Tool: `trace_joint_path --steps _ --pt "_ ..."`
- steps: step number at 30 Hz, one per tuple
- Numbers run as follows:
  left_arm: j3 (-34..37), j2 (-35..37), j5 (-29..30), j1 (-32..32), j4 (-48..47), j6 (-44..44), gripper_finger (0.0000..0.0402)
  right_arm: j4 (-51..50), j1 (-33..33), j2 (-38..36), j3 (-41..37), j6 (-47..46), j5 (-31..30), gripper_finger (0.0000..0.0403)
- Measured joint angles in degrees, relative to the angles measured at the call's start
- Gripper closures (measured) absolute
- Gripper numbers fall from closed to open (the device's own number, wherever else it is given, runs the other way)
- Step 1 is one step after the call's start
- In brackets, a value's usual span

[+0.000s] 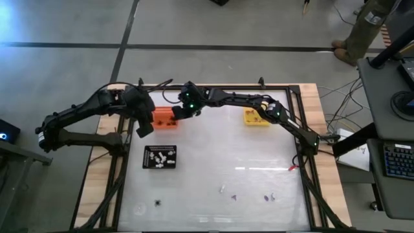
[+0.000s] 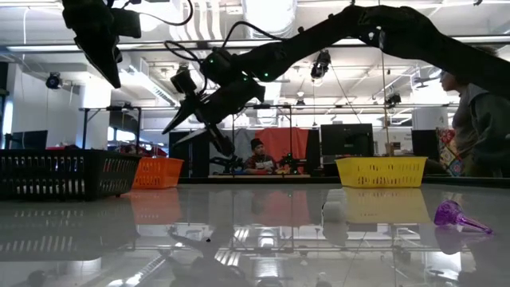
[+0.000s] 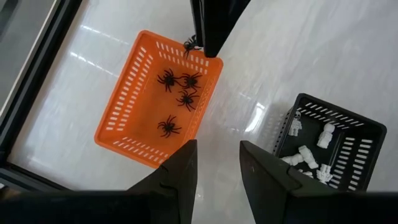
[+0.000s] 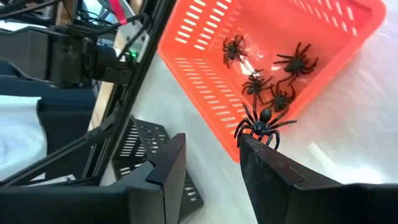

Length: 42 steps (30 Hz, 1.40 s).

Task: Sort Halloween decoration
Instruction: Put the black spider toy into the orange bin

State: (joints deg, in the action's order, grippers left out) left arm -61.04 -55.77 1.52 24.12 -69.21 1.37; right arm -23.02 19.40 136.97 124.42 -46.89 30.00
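Over the near rim of the orange slotted plastic tray [image 4: 273,68], the right gripper [image 4: 211,168] stands with its dark fingers parted and nothing pinched; a black spider trinket [image 4: 264,124] clings to one fingertip at the tray's edge, apparently mid-release so it joins the four spiders [image 3: 177,99] already inside. Just beside the tray, the left gripper [image 3: 214,171] hovers open and empty, waiting. More small trinkets [image 1: 249,194] lie well apart from the tray, unsorted.

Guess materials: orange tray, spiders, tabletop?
Orange tray: looks like moulded plastic, matte, with slotted lattice walls. Spiders: probably thin black plastic or rubber, slightly glossy; one sits at the right gripper's fingertip. Tabletop: glossy white surface, mirrors lights and trays; material unclear.
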Motion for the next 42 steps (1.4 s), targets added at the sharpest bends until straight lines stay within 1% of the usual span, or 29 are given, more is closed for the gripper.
trace_joint_path --steps 10,17,24,29,39,42 --pt "0.0 0.0 0.0 0.0 0.5 -0.2 0.0299 2.1 -0.5 0.0 -0.3 -0.9 0.0 0.0264" --pt "0.0 0.0 0.0 0.0 2.6 -0.2 0.0299 8.2 -1.3 0.0 -3.5 -4.1 0.0 0.0264" --pt "0.0 0.0 0.0 0.0 2.7 -0.4 0.0299 8.0 -1.1 0.0 -5.8 -4.1 0.0 0.0264" --pt "0.0 0.0 0.0 0.0 2.7 -0.4 0.0299 5.1 -0.7 0.0 -6.5 -3.1 -0.1 0.0264" --pt "0.0 0.0 0.0 0.0 2.7 -0.4 0.0299 5.2 -0.5 0.0 -4.4 -2.5 0.5 0.0264" --pt "0.0 0.0 0.0 0.0 2.7 0.0 0.0299 5.1 -0.5 0.0 -3.9 -2.4 2.1 0.0264"
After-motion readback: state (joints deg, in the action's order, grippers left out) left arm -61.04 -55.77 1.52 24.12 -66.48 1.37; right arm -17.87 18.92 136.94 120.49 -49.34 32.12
